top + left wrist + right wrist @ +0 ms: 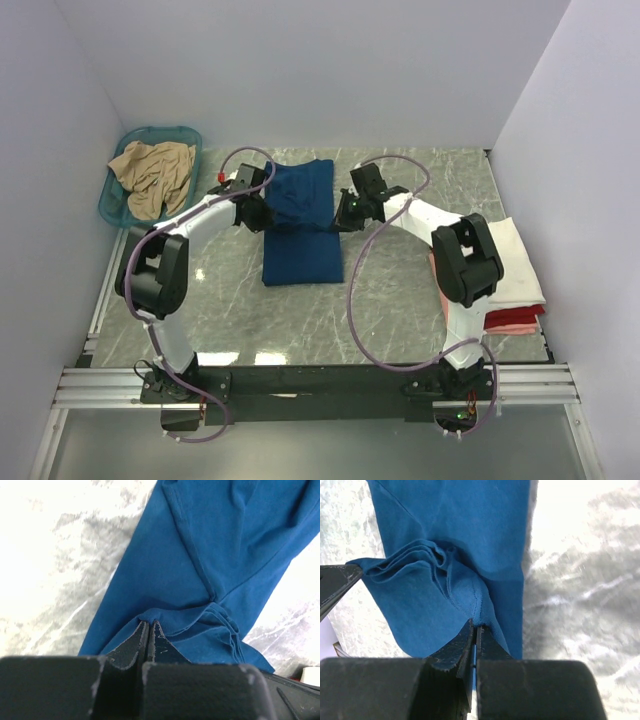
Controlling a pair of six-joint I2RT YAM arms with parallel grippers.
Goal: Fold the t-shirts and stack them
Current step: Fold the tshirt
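A dark blue t-shirt [300,225] lies partly folded in the middle of the table, a fold across its middle lifted off the surface. My left gripper [262,213] is shut on the shirt's left edge, and my right gripper [345,213] is shut on its right edge. In the left wrist view the left gripper [149,624] pinches a ridge of blue t-shirt cloth [200,555]. In the right wrist view the right gripper [476,626] pinches a seam of the bunched blue t-shirt [455,540]. A tan t-shirt [152,172] lies crumpled in the basket. Folded cream-white [512,262], pink [442,290] and red [510,322] t-shirts are stacked at the right.
The teal plastic basket [185,132] stands at the back left corner. White walls close in the table on three sides. The marble tabletop [390,300] shows between the blue shirt and the stack. The left arm's tip [335,582] pokes into the right wrist view.
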